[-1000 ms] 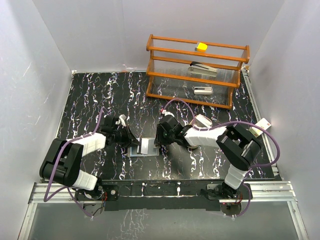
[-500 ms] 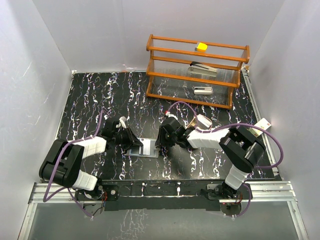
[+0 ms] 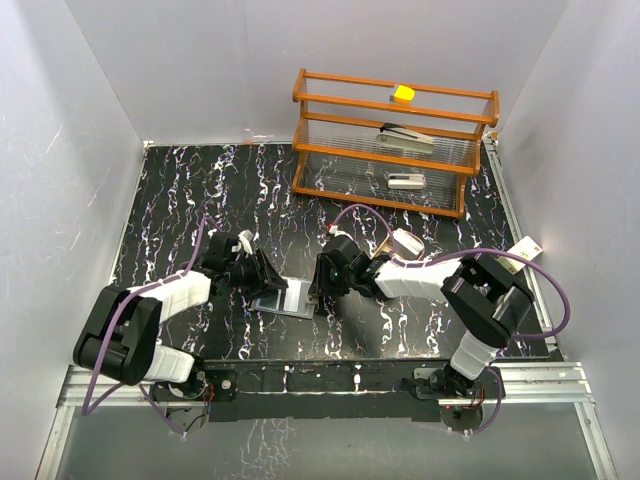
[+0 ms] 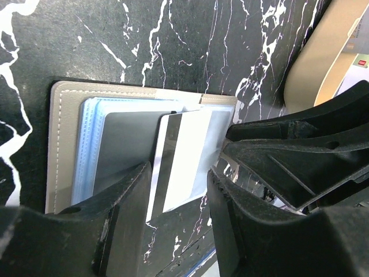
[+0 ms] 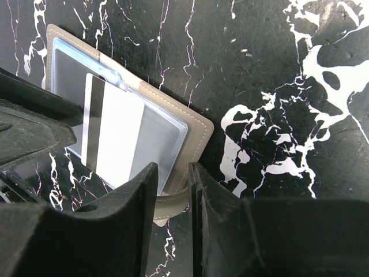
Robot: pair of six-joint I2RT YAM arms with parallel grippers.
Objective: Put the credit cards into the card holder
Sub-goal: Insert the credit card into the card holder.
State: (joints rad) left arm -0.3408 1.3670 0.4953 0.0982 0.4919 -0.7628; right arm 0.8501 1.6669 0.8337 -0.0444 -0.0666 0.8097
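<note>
Card holder (image 3: 287, 297) lies open at the near middle of the marbled table (image 3: 190, 200), with a credit card (image 4: 187, 158) on its clear sleeves. Left gripper (image 4: 179, 184) stands parted either side of the card; right gripper (image 5: 173, 173) straddles the holder's edge.

Top view overhead; 2 wrist views close, sharing card holder (image 4: 55, 144).

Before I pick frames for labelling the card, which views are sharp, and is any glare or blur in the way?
Left wrist: card and card holder sharp, slight sheen on the clear sleeves, left fingers close and blurred. Right wrist: card crisp, right fingers dark and soft. Top external: even light, no harsh glare, card holder very small.
</note>
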